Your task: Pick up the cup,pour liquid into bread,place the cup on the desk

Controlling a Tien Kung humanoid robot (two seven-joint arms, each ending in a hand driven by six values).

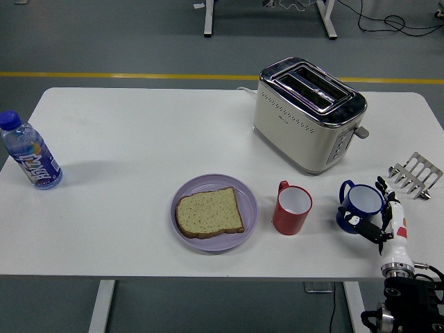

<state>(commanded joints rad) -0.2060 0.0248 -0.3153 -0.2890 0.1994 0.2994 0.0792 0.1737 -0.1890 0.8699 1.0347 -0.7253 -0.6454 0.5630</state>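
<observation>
On the white table (139, 139), the right hand (388, 222) has its fingers (371, 230) wrapped around a blue cup (359, 206).

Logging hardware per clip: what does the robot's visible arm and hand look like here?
Only the right hand shows: black jointed fingers, a white body with a small red marking, and a white wrist section running into a black arm with thin dark cables at the picture's bottom edge.
</observation>
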